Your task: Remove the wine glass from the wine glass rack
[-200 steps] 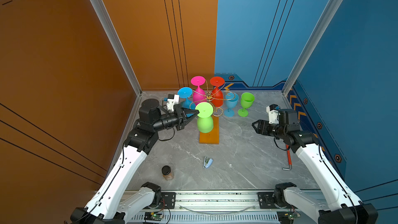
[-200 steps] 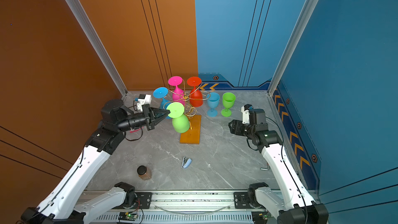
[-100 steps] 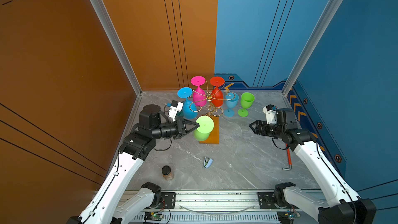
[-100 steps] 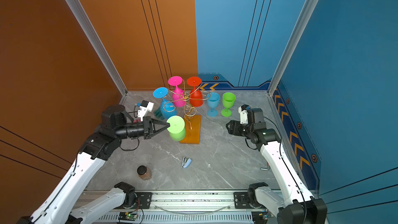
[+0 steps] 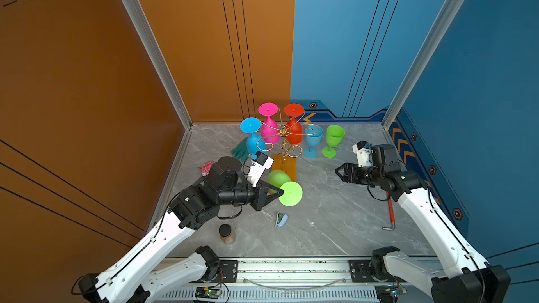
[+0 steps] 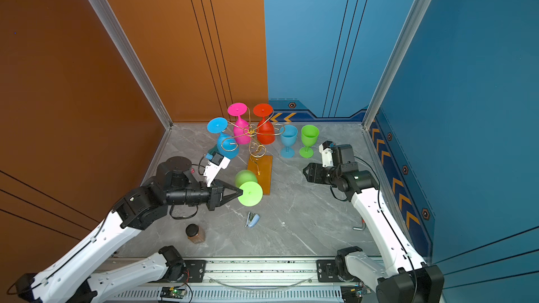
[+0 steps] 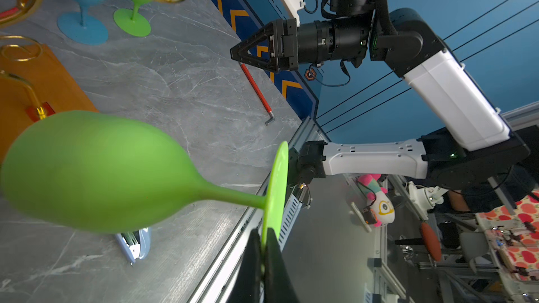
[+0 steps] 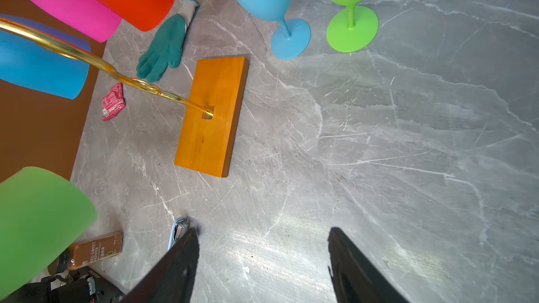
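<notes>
Green wine glass [image 5: 278, 178] hangs tilted, off the gold wire rack [image 5: 282, 132], beside its orange base [image 5: 290, 167].

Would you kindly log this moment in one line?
left hand: shut on green wine glass, clear of wine glass rack | right hand: open, empty

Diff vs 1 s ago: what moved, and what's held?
The left gripper, shut on the foot of the green wine glass throughout, drew it off the wine glass rack toward the near edge; it is now tilted. The right gripper, open and empty, edged slightly toward the middle. The pink glass, red glass and hanging blue glass stayed on the rack.
</notes>
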Action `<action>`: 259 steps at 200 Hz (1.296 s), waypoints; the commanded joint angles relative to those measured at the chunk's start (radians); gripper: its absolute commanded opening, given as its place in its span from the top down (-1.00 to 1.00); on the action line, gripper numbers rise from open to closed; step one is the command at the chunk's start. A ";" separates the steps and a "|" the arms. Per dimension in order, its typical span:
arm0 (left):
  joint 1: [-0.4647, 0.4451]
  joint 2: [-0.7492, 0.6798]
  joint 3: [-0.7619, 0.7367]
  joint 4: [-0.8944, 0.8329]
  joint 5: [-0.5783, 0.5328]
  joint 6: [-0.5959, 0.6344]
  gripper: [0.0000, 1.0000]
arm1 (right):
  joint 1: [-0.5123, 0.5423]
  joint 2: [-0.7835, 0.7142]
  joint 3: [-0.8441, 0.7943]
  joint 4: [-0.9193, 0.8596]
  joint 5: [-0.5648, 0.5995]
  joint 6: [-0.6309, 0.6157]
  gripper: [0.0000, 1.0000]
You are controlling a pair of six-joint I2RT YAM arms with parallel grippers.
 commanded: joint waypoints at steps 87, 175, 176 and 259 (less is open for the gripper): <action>-0.394 0.058 -0.058 -0.015 -0.547 0.512 1.00 | 0.068 0.067 0.115 -0.110 -0.136 -0.012 -0.45; -0.671 0.144 -0.185 -0.008 -0.957 0.926 1.00 | 0.088 0.094 0.196 -0.107 -0.349 0.046 -0.48; -0.675 0.145 -0.187 -0.007 -0.962 0.930 1.00 | 0.089 0.095 0.196 -0.107 -0.349 0.047 -0.48; -0.827 0.212 -0.306 0.147 -1.316 1.261 1.00 | 0.149 0.120 0.222 -0.118 -0.370 0.056 -0.45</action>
